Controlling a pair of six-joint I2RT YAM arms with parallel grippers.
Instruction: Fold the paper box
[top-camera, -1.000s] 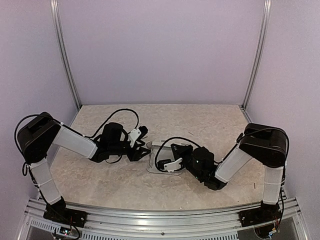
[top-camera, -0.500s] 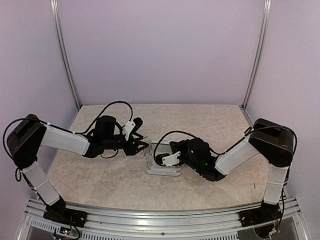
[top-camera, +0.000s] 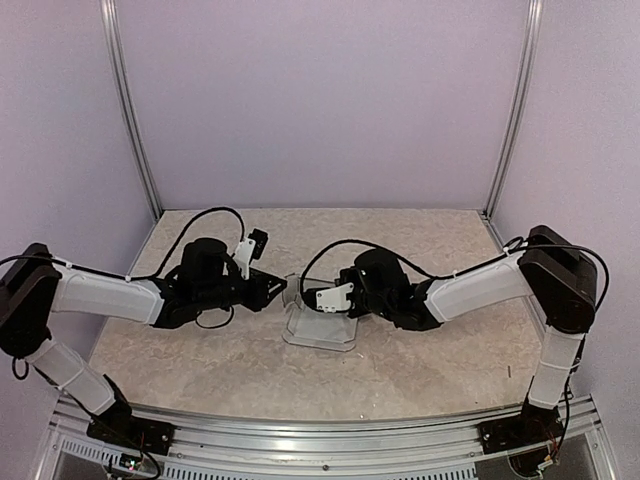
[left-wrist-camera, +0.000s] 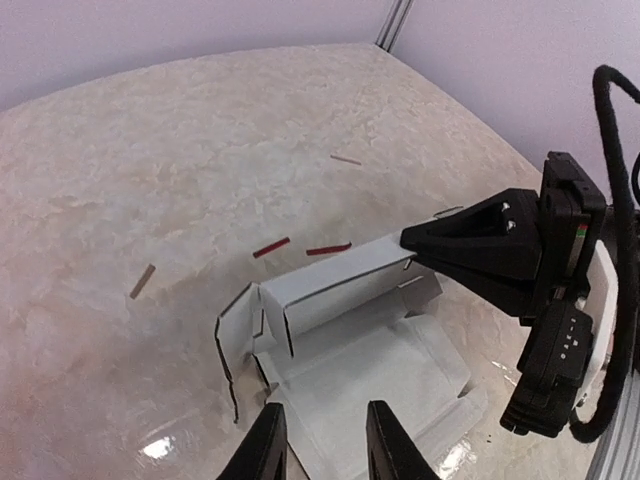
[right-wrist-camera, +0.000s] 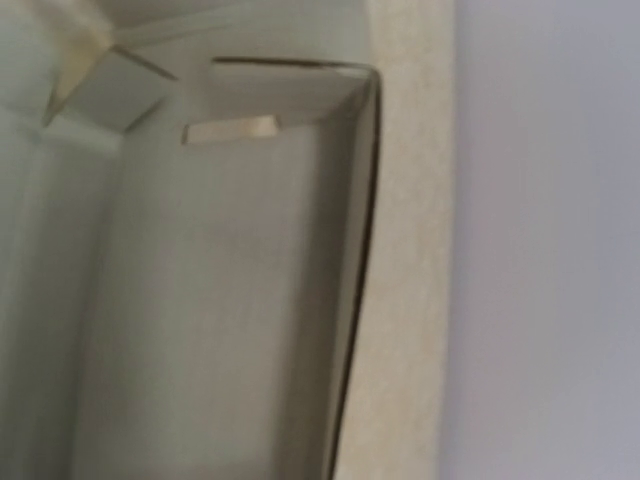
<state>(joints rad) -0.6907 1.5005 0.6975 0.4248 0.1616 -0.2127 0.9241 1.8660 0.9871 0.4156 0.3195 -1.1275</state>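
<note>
The paper box (top-camera: 322, 327) is a pale grey-white die-cut blank lying mid-table, partly folded, with one long panel raised. In the left wrist view the paper box (left-wrist-camera: 350, 335) shows its flat base, the raised panel and a small flap at the left end. My left gripper (top-camera: 277, 291) is open at the box's left edge, and its fingertips (left-wrist-camera: 266, 445) straddle the near part of the flat base. My right gripper (top-camera: 318, 297) appears pinched on the right end of the raised panel (left-wrist-camera: 412, 240). The right wrist view shows only the card (right-wrist-camera: 220, 300) close up, with no fingers.
Two small red scraps (left-wrist-camera: 271, 247) and a tan scrap (left-wrist-camera: 142, 281) lie on the table beyond the box. Another thin scrap (left-wrist-camera: 346, 159) lies farther back. Metal frame posts (top-camera: 130, 110) stand at the back corners against lilac walls.
The right arm has stretched forward toward the table's middle. The left gripper has risen at the box's left edge. The right gripper has moved left and back, and the box has shifted slightly left.
</note>
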